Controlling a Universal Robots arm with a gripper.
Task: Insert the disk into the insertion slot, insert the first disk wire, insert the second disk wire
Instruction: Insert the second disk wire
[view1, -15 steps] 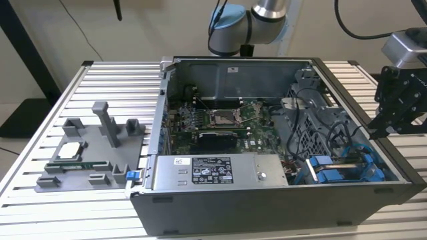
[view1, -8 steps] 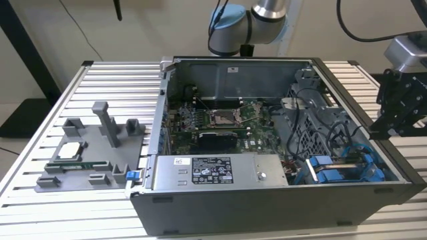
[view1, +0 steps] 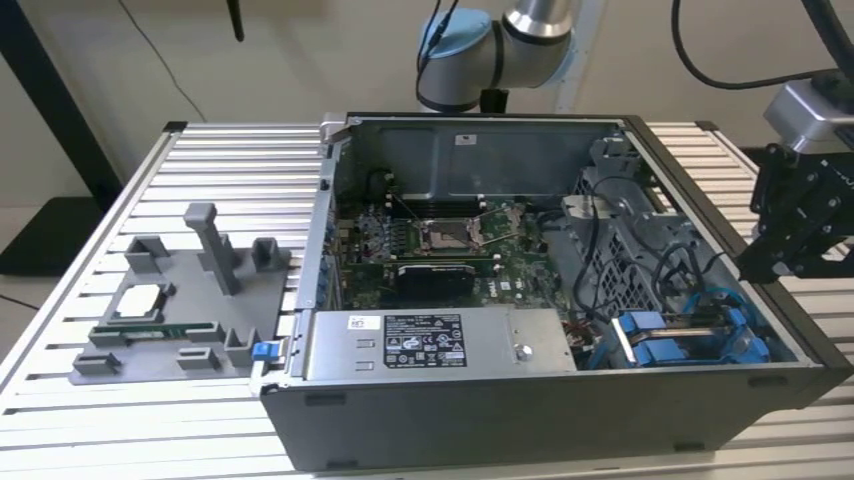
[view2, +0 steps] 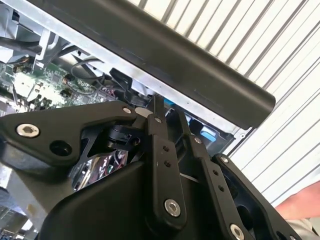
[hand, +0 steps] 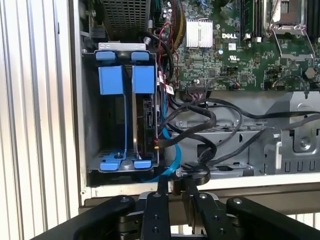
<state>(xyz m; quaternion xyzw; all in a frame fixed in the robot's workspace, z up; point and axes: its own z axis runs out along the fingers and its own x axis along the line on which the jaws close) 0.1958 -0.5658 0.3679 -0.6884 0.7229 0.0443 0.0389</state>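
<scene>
Inside the insertion slot (hand: 90, 125), the disk (hand: 147, 125) stands edge-on, blue-framed.

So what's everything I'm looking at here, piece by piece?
table: one, silver, slatted.
computer case: one, dark grey, on the table.
motherboard: one, green, inside the case.
power-supply box: one, grey, labelled, inside the case.
insertion slot: one, grey with blue fittings, case corner at the exterior view's right.
disk: one, dark edge showing, apparently in the insertion slot.
cables: several black, one blue, beside the insertion slot.
parts fixture: one, grey, on the table, exterior view's left.
robot arm: one, silver and blue, behind the case.
gripper: one, black, over the case wall.
</scene>
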